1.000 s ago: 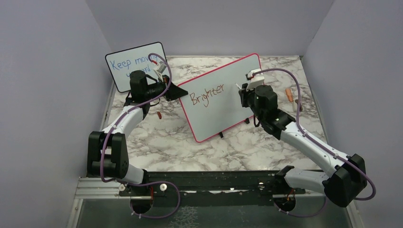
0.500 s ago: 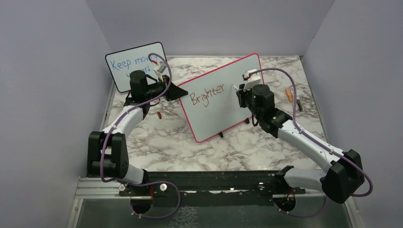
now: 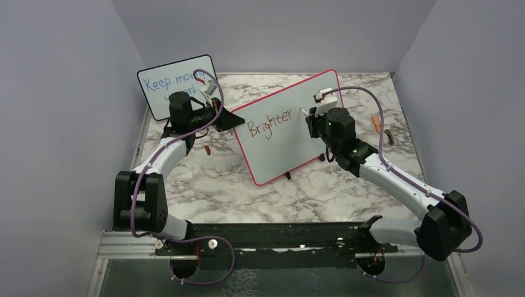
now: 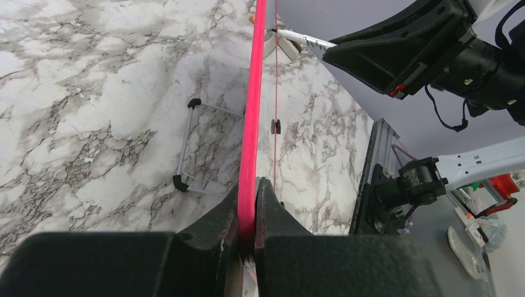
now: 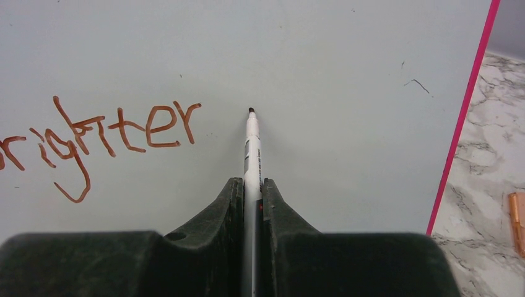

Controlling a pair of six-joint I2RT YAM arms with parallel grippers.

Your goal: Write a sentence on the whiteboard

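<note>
The whiteboard (image 3: pixel 297 139) with the red-pink frame stands tilted on small black feet mid-table. Reddish-brown writing on it (image 3: pixel 270 123) reads only "Brighter"; it also shows in the right wrist view (image 5: pixel 117 133). My left gripper (image 3: pixel 234 119) is shut on the board's left edge; the left wrist view shows the pink frame (image 4: pixel 252 124) edge-on, pinched in my left gripper (image 4: pixel 249 195). My right gripper (image 5: pixel 251 185) is shut on a white marker (image 5: pixel 251 145), its dark tip just right of the word's last letter, at or just off the board. That gripper shows in the top view (image 3: pixel 311 120).
A smaller black-framed board (image 3: pixel 162 83) with blue writing stands at the back left, partly behind my left arm. An orange block-like object (image 3: pixel 375 123) and a dark small object (image 3: pixel 389 136) lie right of the whiteboard. A small red piece (image 3: pixel 207 150) lies near the left arm.
My right arm has shifted left and slightly up along the board, bringing the marker tip closer to the end of "Brighter". The left arm and board have not moved.
</note>
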